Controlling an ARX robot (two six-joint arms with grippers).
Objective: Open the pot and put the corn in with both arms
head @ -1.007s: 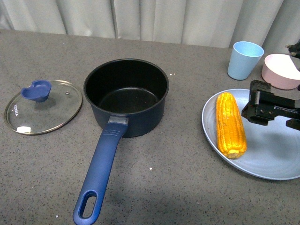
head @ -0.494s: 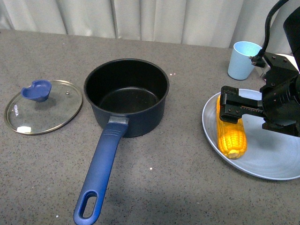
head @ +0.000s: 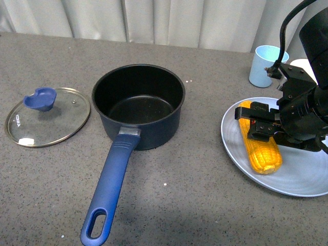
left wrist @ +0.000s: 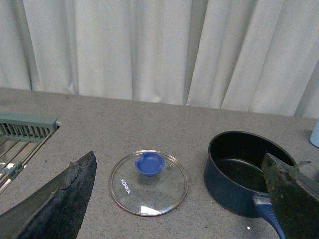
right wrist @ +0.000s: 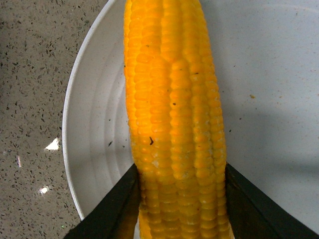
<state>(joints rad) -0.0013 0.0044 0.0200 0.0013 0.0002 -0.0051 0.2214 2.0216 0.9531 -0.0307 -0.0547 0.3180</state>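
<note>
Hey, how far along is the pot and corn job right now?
Done: the glass lid is off, lying beside the open, empty pot. In hand: the right gripper clamps the corn, which lies on the blue plate. Left: lift the corn, carry it over and set it in the pot.

- The left gripper (left wrist: 179,158) held its two dark fingers (left wrist: 60,199) wide apart, with nothing between them.
- The glass lid (left wrist: 149,183) with a blue knob (left wrist: 148,164) lay flat on the grey table (left wrist: 99,119), ahead of the gripper, in the gap between the fingers.
- The pot (left wrist: 229,189) stood uncovered beside the lid, not touching it; one finger partly hid it.
- A metal rack (left wrist: 25,130) was beyond the other finger.
- White curtains (left wrist: 149,50) hung far ahead.
</note>
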